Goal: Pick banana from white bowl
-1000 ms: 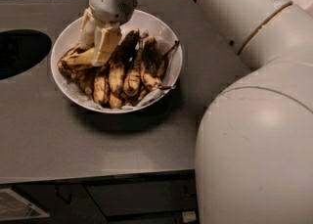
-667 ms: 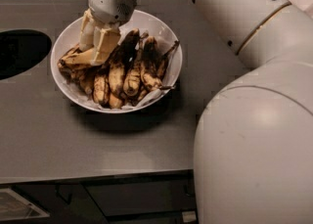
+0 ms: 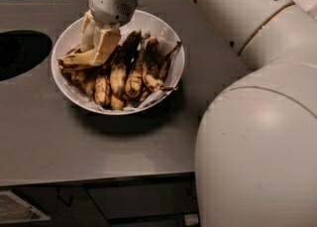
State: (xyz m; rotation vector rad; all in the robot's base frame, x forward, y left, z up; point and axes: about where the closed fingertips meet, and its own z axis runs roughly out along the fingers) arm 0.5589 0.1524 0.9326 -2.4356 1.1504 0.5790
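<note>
The white bowl point(image 3: 166, 32) stands on the grey counter, lined with white paper and full of overripe bananas. My gripper point(image 3: 97, 47) reaches down into the bowl's left side from above. Its two pale fingers point(image 3: 105, 45) stand on either side of the long yellow, brown-blotched banana point(image 3: 73, 61), which lies along the bowl's left rim with its tip pointing left. The fingers are closed on it. The banana still rests among the others. Several darker, mostly blackened bananas point(image 3: 129, 67) fill the middle and right of the bowl.
The grey counter point(image 3: 59, 141) ends in a front edge below the bowl. A dark round opening point(image 3: 20, 52) sits in the counter to the left of the bowl. My big white arm point(image 3: 257, 122) fills the right side of the view.
</note>
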